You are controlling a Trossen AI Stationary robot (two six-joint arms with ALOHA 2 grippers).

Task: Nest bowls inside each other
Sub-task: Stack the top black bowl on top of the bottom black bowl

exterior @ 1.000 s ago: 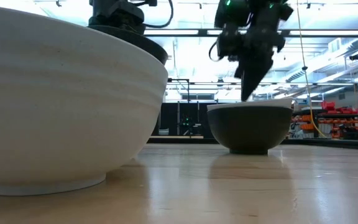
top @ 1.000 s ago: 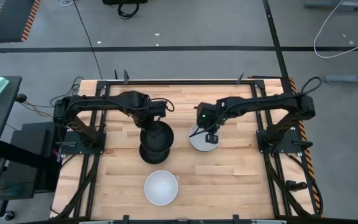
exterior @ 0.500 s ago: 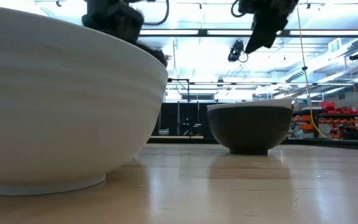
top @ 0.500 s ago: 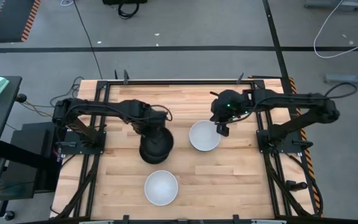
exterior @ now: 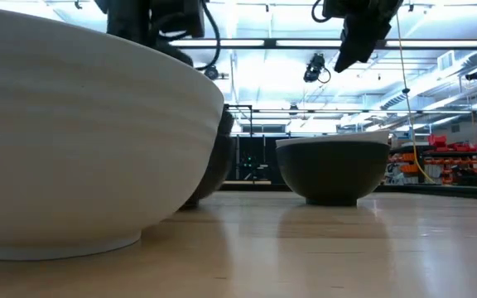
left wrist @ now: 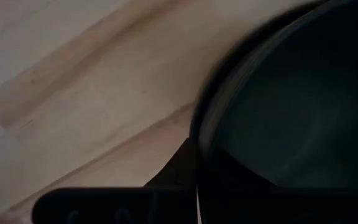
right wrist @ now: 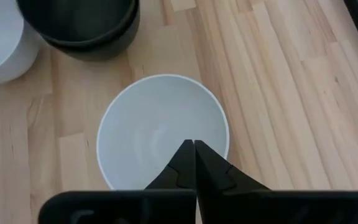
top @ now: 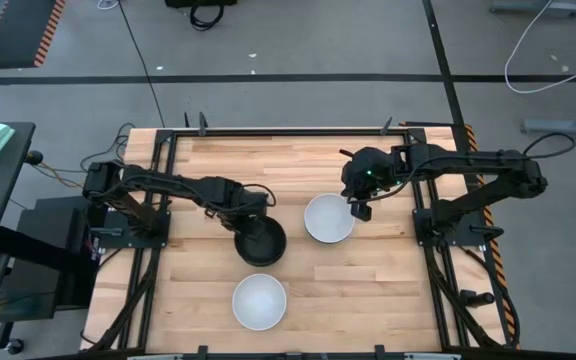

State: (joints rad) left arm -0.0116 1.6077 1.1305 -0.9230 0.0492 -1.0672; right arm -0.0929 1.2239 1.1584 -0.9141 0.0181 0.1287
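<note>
A stack of nested matte black bowls (top: 260,243) stands on its base near the table's middle; it also shows in the right wrist view (right wrist: 82,25) and, behind the near bowl, in the low view (exterior: 219,157). My left gripper (top: 249,212) is at the stack's far rim. One white bowl (top: 328,219) sits right of the stack, and a second white bowl (top: 259,301) sits near the front edge. My right gripper (right wrist: 194,148) is shut. It hangs raised over the first white bowl's right rim (exterior: 361,45) and touches nothing. My left gripper is on the far rim of the black stack (left wrist: 199,134), coming from above and from the table's left. One finger (left wrist: 174,169) shows outside the wall; the other is lost against the dark inside. The stack stands on the table.
Bare wood lies along the far side (top: 288,160) and at the front right (top: 368,290). Black frame rails and arm mounts (top: 438,225) line the left and right edges. The near white bowl (exterior: 81,141) fills the left half of the low view.
My left gripper has come down and moved a little toward the near edge, bringing one black bowl from lifted and tilted to nested in the other on the table. My right gripper has risen out of the white bowl and moved toward the right edge; that bowl stayed put.
</note>
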